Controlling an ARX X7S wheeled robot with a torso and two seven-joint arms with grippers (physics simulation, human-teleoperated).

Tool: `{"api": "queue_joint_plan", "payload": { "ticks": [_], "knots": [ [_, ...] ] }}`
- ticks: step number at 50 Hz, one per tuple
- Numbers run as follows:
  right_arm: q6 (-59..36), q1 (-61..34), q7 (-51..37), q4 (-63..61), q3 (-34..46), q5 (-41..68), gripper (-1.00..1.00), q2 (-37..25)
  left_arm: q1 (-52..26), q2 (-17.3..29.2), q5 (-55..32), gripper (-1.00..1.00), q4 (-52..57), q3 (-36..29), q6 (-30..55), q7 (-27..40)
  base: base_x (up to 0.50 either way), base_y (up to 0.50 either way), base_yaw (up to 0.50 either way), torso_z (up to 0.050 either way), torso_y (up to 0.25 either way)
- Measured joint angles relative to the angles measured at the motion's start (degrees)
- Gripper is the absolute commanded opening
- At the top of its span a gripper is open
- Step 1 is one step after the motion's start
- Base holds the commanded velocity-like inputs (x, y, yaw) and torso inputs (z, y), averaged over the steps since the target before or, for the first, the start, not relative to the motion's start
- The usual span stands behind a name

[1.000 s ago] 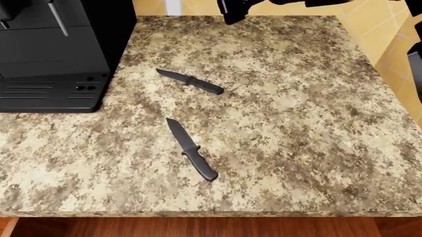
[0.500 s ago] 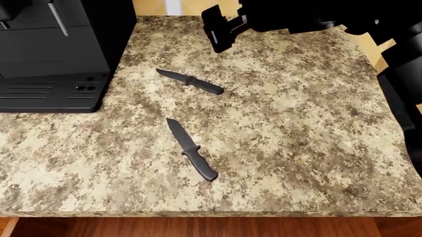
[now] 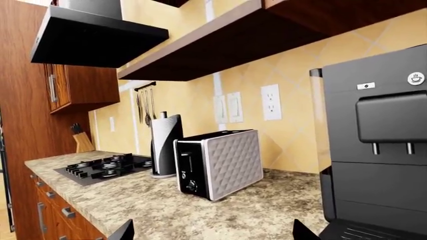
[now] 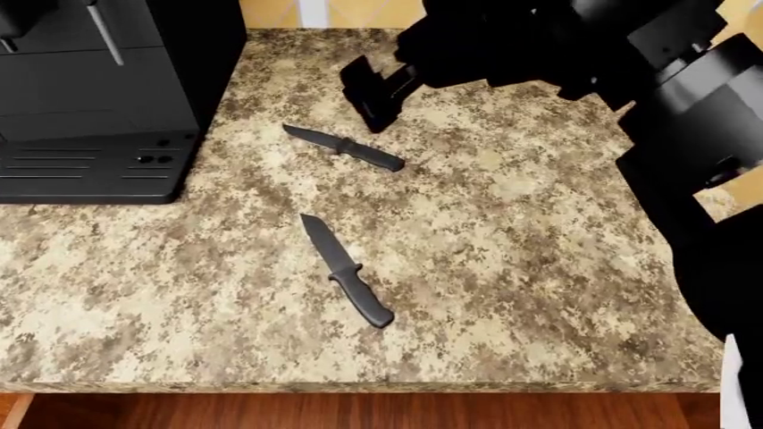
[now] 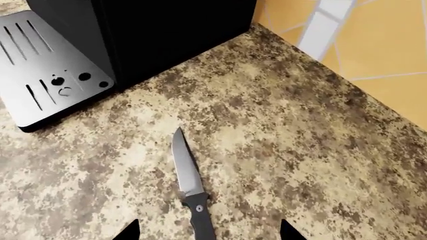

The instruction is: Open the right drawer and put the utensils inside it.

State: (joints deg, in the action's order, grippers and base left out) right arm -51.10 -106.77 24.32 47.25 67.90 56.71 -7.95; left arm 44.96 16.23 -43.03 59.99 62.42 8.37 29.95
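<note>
Right claw (image 4: 372, 96) hangs open just above the far knife (image 4: 346, 147), other knife (image 4: 347, 271) lies nearer the desk (image 4: 537, 232) edge, left claw's state hidden.

We see that the right arm (image 4: 667, 107) has swung further in over the desk (image 4: 537, 232): a second ago only its tip showed at the far edge, and now its dark bulk fills the upper right of the head view. The right pincer (image 4: 372, 96) has come down and toward the left, from the back edge to a spot just beyond the far knife (image 4: 346, 147), near its handle. Its fingers (image 4: 361, 88) are spread apart, and the wrist view looks down on that knife's handle between the two fingertips.
</note>
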Motion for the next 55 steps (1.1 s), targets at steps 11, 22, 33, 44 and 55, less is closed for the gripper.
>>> {"api": "queue_joint_plan", "payload": {
  "ticks": [11,22,33,44,55],
  "knots": [
    [6.40,0.12,5.93,11.09,5.23,-0.88,1.00,5.26,0.00,0.14,0.96,1.00,0.00,-0.68,0.28,0.23,0.00,0.00,0.00,0.000,0.000],
    [11.16,0.80,7.91,15.07,12.89,3.71,1.00,7.06,0.00,0.29,2.11,1.00,0.00,-1.55,0.61,0.49,0.00,0.00,0.00,0.000,0.000],
    [15.35,0.95,10.69,16.78,16.95,4.02,1.00,7.66,-0.01,0.30,3.16,1.00,-0.01,-2.47,0.98,0.73,0.00,0.00,0.00,0.000,0.000],
    [17.12,1.68,12.36,17.09,17.89,3.67,1.00,7.85,-0.02,0.17,3.79,1.00,-0.01,-2.89,1.27,0.77,0.00,0.00,0.00,0.000,0.000],
    [17.33,2.37,13.74,17.25,18.19,6.21,1.00,7.92,-0.03,0.90,4.56,1.00,-0.01,-4.26,2.15,1.75,0.00,0.00,0.00,0.000,0.000]
  ]
}}
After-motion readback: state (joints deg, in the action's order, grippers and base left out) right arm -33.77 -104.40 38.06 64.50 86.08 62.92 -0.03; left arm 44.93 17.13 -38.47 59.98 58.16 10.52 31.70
